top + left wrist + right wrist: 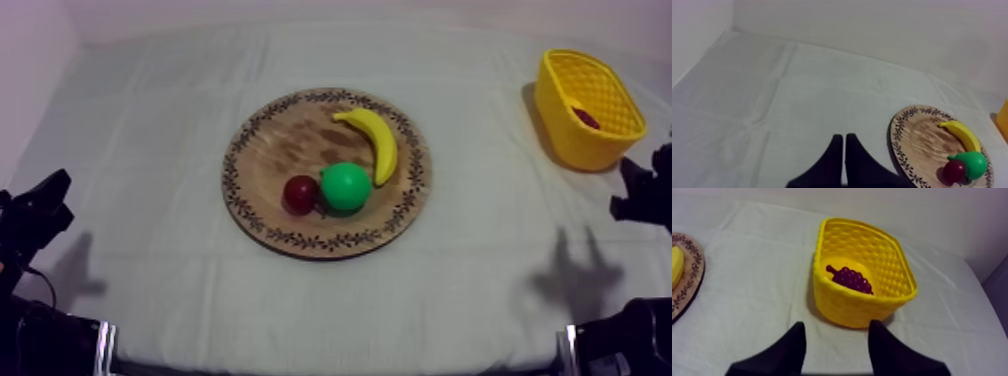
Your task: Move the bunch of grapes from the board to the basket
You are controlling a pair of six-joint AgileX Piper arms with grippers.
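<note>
The bunch of grapes [852, 279], dark purple, lies inside the yellow basket [844, 304]; in the top view a bit of the grapes [586, 118] shows in the basket [575, 135] at the far right. My right gripper [837, 338] stands open in front of the basket, nothing between its fingers; it sits at the right edge [640, 190]. My left gripper [844, 145] is shut on nothing, left of the wooden board [917, 145], low at the left edge [40, 205].
The round wooden board [270, 150] in the middle of the table bears a banana [376, 140], a green pear [346, 186] and a small red fruit [300, 193]. Bare cloth lies between board and basket.
</note>
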